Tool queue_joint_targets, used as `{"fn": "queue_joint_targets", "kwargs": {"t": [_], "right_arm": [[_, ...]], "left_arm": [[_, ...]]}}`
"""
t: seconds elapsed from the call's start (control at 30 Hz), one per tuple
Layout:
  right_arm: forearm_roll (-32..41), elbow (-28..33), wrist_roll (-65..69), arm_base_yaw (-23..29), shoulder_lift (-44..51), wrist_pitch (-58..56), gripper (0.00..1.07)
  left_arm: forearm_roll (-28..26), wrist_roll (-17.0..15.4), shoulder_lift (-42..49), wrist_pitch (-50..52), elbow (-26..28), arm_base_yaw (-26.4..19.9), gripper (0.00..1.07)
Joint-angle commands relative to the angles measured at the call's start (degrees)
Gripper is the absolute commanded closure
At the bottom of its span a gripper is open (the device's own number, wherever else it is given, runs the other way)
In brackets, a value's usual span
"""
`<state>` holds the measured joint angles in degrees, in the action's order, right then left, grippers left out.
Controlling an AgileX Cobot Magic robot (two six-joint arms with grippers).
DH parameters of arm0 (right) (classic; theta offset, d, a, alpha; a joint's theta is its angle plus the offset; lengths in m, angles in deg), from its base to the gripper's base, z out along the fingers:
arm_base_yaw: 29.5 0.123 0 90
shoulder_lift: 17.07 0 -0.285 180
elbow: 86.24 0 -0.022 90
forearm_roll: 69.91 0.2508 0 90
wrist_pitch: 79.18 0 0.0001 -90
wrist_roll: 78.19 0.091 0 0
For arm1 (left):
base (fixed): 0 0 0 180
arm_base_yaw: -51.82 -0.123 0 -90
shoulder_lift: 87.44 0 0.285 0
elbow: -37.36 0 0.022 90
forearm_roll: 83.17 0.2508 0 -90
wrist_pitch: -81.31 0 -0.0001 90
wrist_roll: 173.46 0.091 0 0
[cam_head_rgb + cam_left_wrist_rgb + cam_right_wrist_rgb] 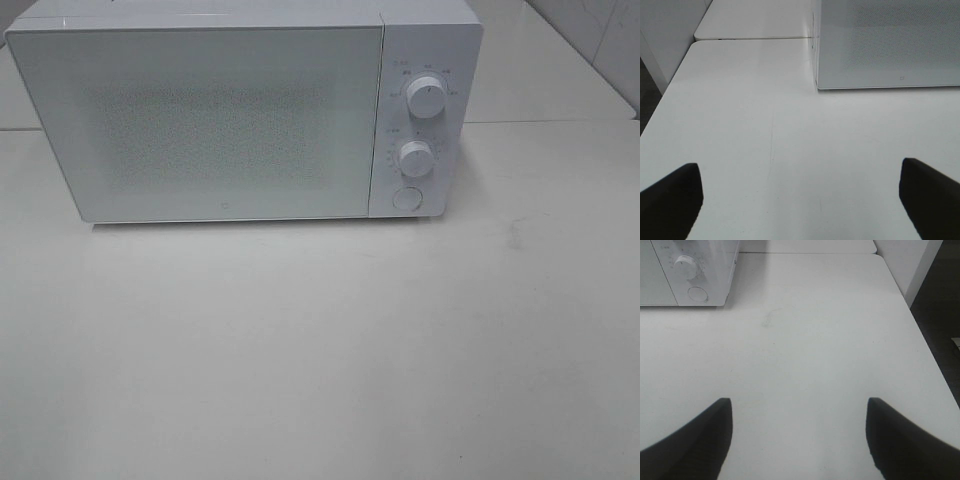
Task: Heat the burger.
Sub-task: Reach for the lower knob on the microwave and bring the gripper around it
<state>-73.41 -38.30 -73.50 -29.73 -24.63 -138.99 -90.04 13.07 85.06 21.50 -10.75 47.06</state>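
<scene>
The exterior high camera sits above and in front, tilted down at the microwave (220, 120) door and the bench (320, 350) before it. The left wrist camera rides low over the bench, facing past the left end effector (799, 167) to the microwave's door-side front corner. The right wrist camera faces past the right end effector (799, 402) to the control-panel corner. All three share microwave front and bench; the lower knob (414, 158) shows in two.
</scene>
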Motion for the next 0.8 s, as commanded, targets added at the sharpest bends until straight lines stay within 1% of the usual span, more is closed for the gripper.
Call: {"fn": "queue_joint_targets", "kwargs": {"t": [0.03, 0.2, 0.3, 0.33, 0.37, 0.5, 0.53, 0.6, 0.63, 0.67, 0.73, 0.8], "right_arm": [[0.3, -1.4, -0.1, -0.2, 0.0, 3.1, 0.36], [0.3, -1.4, -0.1, -0.2, -2.7, 7.1, 0.36], [0.3, -0.7, -0.1, -0.2, -4.2, 10.8, 0.36], [0.3, 0.2, -0.1, -0.2, -5.0, 14.0, 0.36], [0.3, 0.2, -0.1, -0.2, -5.0, 14.0, 0.36], [0.3, 3.4, 0.2, -0.2, -7.5, 21.4, 0.36], [0.3, 3.4, 0.2, -0.2, -7.5, 21.4, 0.36], [0.3, 5.8, 0.2, -0.2, -9.1, 26.1, 0.36], [0.3, 5.8, 0.2, -0.2, -9.1, 26.1, 0.36], [0.3, 7.0, 0.2, -0.2, -10.2, 29.6, 0.36], [0.3, 7.7, 0.2, -0.2, -10.8, 31.4, 0.36], [0.3, 9.4, 0.3, -0.2, -12.9, 36.5, 0.36]], "left_arm": [[-0.5, -0.4, 1.4, 0.2, -0.3, -0.1, 0.06], [-0.5, -0.4, 1.4, 0.2, -0.3, -0.1, 0.06], [-0.5, -0.4, 1.4, 0.2, -0.3, -0.1, 0.06], [-0.5, -0.4, 1.4, 0.2, -0.3, -0.1, 0.06], [-0.5, -0.4, 1.4, 0.2, -0.3, -0.1, 0.06], [-0.5, -0.4, 1.4, 0.2, -0.3, -0.1, 0.06], [-0.5, -0.4, 1.4, 0.2, -0.3, -0.1, 0.06], [-0.5, -0.4, 1.4, 0.2, -0.3, -0.1, 0.06], [-0.5, -0.4, 1.4, 0.2, -0.3, -0.1, 0.06], [-0.5, -0.4, 1.4, 0.2, -0.3, -0.1, 0.06], [-0.5, -0.4, 1.4, 0.2, -0.3, -0.1, 0.06], [-0.5, -0.4, 1.4, 0.2, -0.3, -0.1, 0.06]]}}
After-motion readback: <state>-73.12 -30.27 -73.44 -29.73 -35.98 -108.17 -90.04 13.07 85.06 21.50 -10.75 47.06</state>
